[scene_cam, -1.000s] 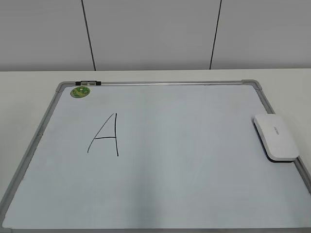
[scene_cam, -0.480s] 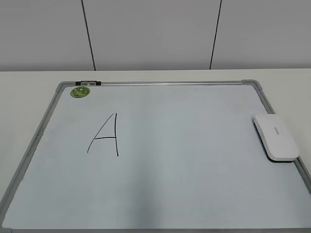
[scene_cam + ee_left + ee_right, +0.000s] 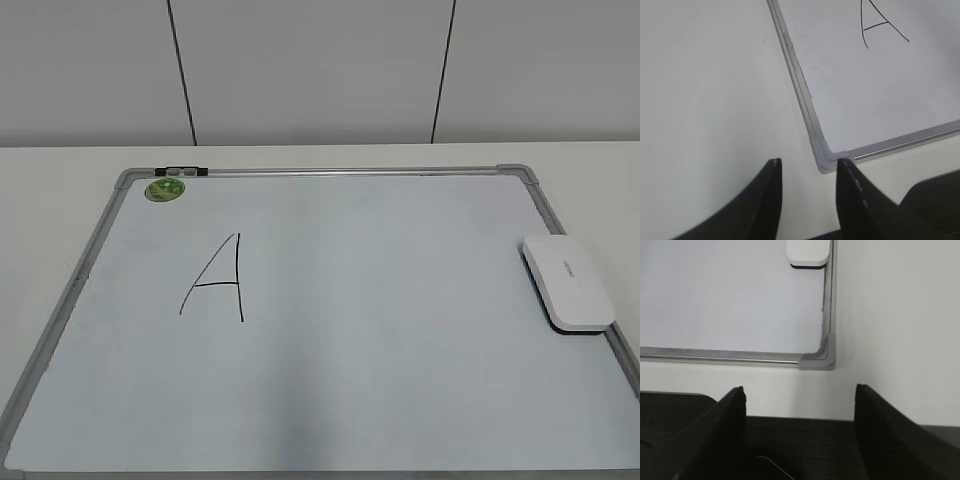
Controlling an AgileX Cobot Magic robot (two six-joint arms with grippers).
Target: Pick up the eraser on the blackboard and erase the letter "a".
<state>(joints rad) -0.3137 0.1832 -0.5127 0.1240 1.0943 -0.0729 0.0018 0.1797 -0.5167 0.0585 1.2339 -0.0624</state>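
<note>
Even, diffuse light in the exterior view: sharp, no glare on the blackboard [image 3: 400,330], only a thin shadow under the eraser [image 3: 567,281]. Both wrist views are dimmer and greyish; the bench [image 3: 710,100] reads dull. Hand fingers [image 3: 720,435] are soft-edged, near-black silhouettes.

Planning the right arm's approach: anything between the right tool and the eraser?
Nothing visible. In the right wrist view, only bare table, blackboard and its frame corner lie between the open right tool and the eraser.
</note>
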